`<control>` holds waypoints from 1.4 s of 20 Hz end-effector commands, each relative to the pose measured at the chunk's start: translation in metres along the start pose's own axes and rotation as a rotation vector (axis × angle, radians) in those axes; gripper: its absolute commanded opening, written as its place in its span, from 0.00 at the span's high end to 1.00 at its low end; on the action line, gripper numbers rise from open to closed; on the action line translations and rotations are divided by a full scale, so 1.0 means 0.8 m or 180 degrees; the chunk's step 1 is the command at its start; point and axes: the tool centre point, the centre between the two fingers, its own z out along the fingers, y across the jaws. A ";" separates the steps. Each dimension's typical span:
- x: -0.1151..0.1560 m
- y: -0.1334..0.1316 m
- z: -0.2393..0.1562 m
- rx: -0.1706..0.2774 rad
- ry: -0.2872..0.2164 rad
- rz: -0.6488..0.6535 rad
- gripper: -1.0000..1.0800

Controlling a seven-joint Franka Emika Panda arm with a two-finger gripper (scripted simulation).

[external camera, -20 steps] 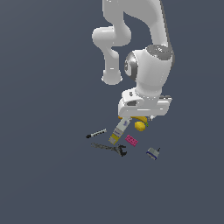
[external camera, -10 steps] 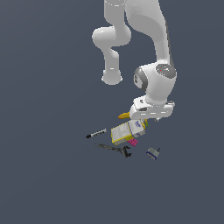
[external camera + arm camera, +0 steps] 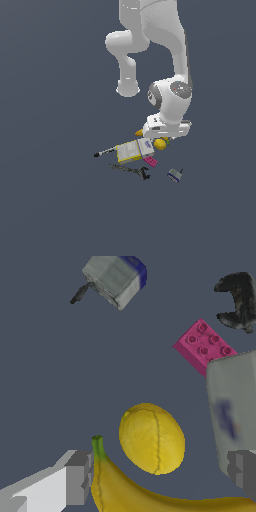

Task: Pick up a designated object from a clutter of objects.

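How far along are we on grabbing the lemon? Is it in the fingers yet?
Approach looks done: the gripper is low over the clutter, fingers open either side of the lemon. Nothing is gripped yet; the lemon rests on the surface beside the banana and the box. Left: descend, close on the lemon without catching the banana, then lift.

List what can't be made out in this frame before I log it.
- Banana: cut off by the wrist view's edge; in the exterior view mostly hidden behind the arm's hand.
- Box: print blurred, cut off by the wrist view's edge.
- Fingers: only partly in frame; none appears to touch the lemon.
- Wrench: too small in the exterior view.
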 end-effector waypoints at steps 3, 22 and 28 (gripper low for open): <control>-0.001 0.001 0.016 -0.0001 -0.0003 0.0005 0.04; -0.002 0.001 0.062 -0.0002 -0.0005 0.0009 1.00; 0.001 -0.002 0.057 0.0005 0.0014 0.0000 1.00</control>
